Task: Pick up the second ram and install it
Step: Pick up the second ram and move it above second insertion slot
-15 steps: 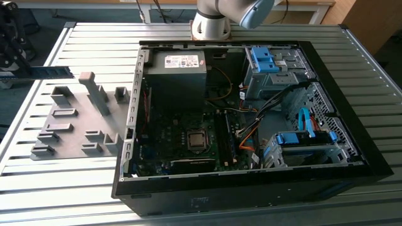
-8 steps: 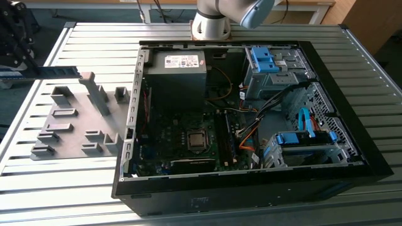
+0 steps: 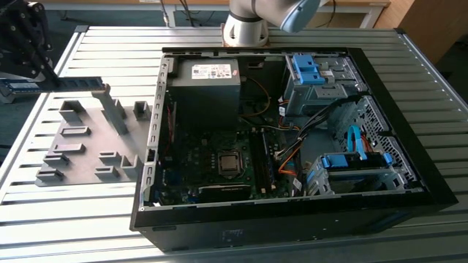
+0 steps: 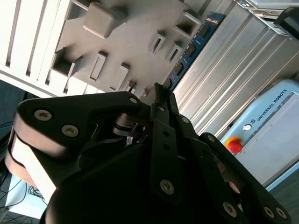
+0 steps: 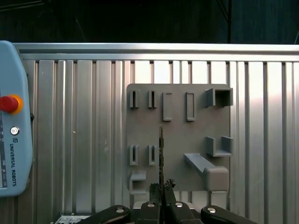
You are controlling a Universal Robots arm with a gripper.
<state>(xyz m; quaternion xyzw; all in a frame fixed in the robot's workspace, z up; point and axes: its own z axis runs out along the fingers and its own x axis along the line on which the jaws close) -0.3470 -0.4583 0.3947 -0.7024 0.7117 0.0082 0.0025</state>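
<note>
The thin, long blue-green memory stick with dark chips, the second ram (image 3: 76, 83), is clamped between my fingers and held level in the air over the far edge of the flat grey plastic holder plate (image 3: 91, 143). My gripper (image 3: 52, 82) is closed on it. The plate lies on the ribbed metal table (image 3: 131, 38) near its edge at the exterior view's left, just beside the open black computer case (image 3: 292, 230).

claw (image 3: 50, 76) at the exterior view's left, clamped on the second ram (image 3: 82, 83).
</note>
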